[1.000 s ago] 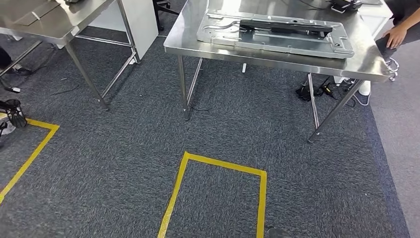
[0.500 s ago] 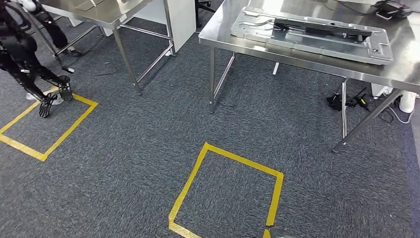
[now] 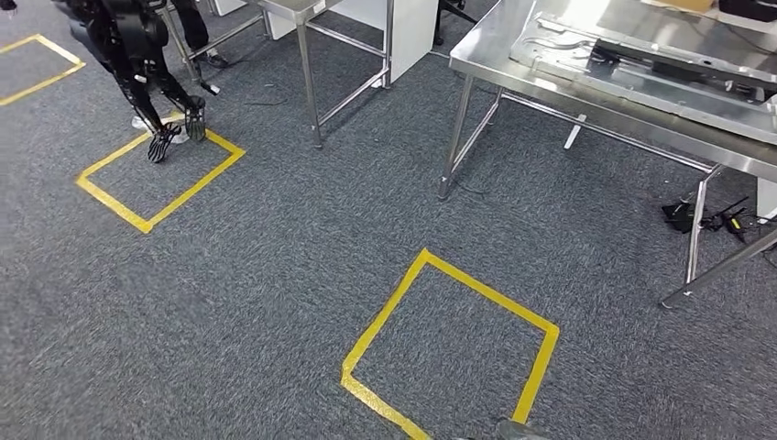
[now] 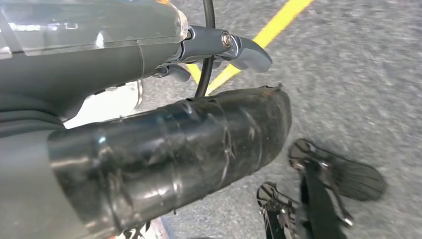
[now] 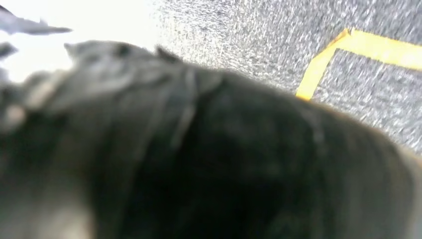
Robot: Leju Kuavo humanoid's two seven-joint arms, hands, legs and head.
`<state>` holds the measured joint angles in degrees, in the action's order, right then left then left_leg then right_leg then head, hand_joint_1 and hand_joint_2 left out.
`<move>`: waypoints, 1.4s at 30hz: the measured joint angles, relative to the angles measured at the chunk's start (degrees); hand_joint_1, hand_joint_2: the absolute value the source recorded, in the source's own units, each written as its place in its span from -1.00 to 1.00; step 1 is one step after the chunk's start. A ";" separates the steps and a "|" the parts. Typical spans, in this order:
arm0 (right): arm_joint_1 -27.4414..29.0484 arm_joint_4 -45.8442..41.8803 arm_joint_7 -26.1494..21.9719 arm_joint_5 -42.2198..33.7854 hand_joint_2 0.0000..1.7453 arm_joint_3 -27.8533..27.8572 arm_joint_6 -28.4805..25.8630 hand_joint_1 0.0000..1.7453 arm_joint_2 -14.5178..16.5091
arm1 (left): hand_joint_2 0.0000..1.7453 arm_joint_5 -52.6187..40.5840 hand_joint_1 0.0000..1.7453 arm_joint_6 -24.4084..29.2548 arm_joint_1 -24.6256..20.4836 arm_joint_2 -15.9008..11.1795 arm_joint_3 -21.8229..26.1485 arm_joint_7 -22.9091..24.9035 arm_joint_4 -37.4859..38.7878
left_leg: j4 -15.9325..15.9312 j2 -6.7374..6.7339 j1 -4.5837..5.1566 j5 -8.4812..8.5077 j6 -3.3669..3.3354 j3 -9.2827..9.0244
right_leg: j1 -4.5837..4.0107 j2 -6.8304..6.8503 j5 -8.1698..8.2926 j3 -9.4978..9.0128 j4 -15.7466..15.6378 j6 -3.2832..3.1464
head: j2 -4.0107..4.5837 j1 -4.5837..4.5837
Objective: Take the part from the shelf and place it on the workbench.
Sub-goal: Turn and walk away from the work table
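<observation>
A steel workbench (image 3: pixel 586 101) stands at the far right of the head view, and a large flat grey metal panel (image 3: pixel 660 82) lies on it. My left hand (image 4: pixel 99 50) hangs over the carpet in the left wrist view. Its grey thumb (image 4: pixel 244 50) sticks out and nothing is in it. The right wrist view is badly blurred. Dark finger shapes of my right hand (image 5: pixel 25 30) show against a bright patch, and I cannot make out their pose.
A yellow tape square (image 3: pixel 490 289) marks the grey carpet just ahead. A second square (image 3: pixel 194 190) lies to the left, with another black legged robot (image 3: pixel 137 46) standing at it. A second steel table (image 3: pixel 311 9) is at the back. Cables (image 3: pixel 705 217) lie under the workbench.
The whole view has swung to the left: the tables and the near tape square have slid right, and the black robot and its square have come further in at the upper left.
</observation>
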<state>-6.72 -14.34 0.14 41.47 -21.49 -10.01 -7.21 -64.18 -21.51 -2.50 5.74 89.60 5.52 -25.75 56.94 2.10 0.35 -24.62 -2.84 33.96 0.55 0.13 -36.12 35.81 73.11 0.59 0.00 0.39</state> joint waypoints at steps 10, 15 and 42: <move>-0.55 0.00 0.13 0.40 -1.00 0.05 0.07 -1.00 0.00 | -1.00 0.12 -1.00 0.19 0.20 -0.60 0.02 -0.13 1.38 | 3.74 2.33 0.26 -0.08 2.20 5.05 | -0.33 -1.47 6.54 -8.81 -17.99 -3.21 | 0.01 -0.05; -0.20 0.02 0.03 0.50 -1.00 0.20 -0.01 -1.00 0.02 | -1.00 2.17 -1.00 -0.15 0.07 -0.85 0.02 -2.22 1.92 | 17.34 -1.65 -1.46 -5.21 4.34 6.99 | -0.30 3.25 8.43 -5.81 -17.62 -2.62 | 0.01 -0.14; -0.09 0.14 -4.39 -0.04 -1.00 1.10 1.60 -1.00 -0.11 | -1.00 2.45 -1.00 -0.21 0.03 -1.97 -0.01 -2.98 3.84 | 8.81 -0.21 -0.11 -6.79 2.37 1.93 | -0.11 -0.39 8.83 -5.16 -16.40 -2.62 | 0.01 -0.08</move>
<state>-6.81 -14.20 -4.25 41.42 -20.38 -8.41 -7.32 -61.73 -21.72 -2.47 3.77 89.59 2.54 -21.91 65.75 1.89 0.24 -31.41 -0.48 35.89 0.44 -0.26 -27.29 30.65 56.70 -2.04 0.01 0.32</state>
